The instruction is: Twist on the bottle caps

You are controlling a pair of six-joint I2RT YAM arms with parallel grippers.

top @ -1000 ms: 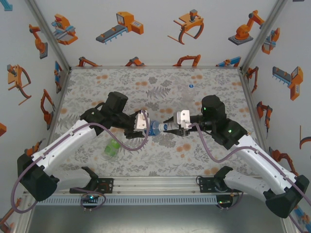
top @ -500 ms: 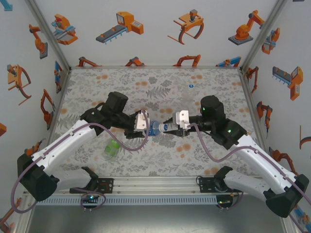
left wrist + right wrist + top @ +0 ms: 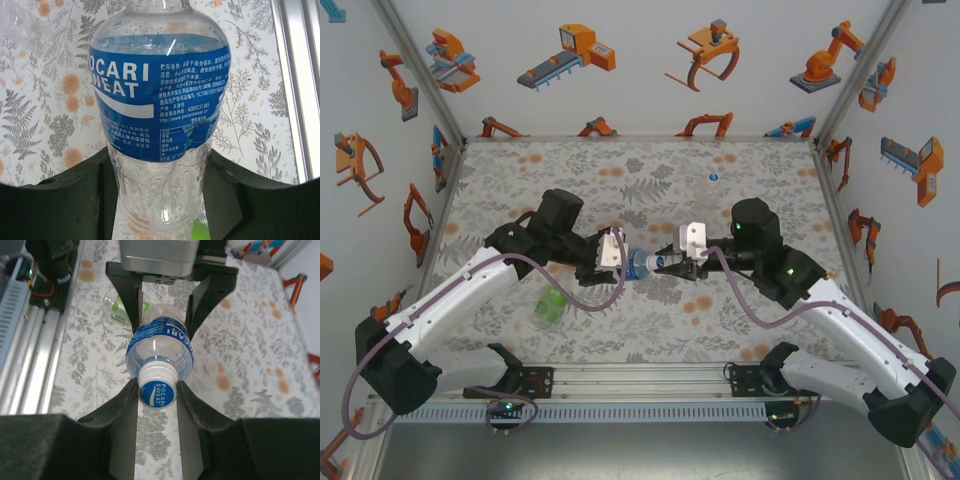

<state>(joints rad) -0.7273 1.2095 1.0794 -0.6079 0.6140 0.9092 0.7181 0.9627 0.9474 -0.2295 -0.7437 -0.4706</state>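
**Both tools closed on one bottle, cap at the neck**

My left tool (image 3: 625,262) is clamped around the blue-label bottle (image 3: 160,100). In the left wrist view its two dark fingers (image 3: 75,205) press against the clear lower body on either side, below the label. The bottle is tilted neck-up between the two arms, above the middle of the table (image 3: 570,180), with its neck pointing toward the right arm.

My right tool (image 3: 670,263) faces it head-on and is drawn in only partway. In the right wrist view its fingers touch both sides of the cap (image 3: 157,390), pinching it. The cap sits on the bottle's neck, its blue printed top facing the camera. I cannot tell from here how far it is threaded on.

I count three bottles. One is the blue-label bottle held in the air. Another is the green-label bottle (image 3: 550,305), lying on its side on the table just beside my left arm, apart from both tools. The third is a clear bottle toward the far edge.

I count two caps. One is pinched at the neck, and the second cap (image 3: 714,177) is on the clear bottle toward the far edge, well apart from everything else.
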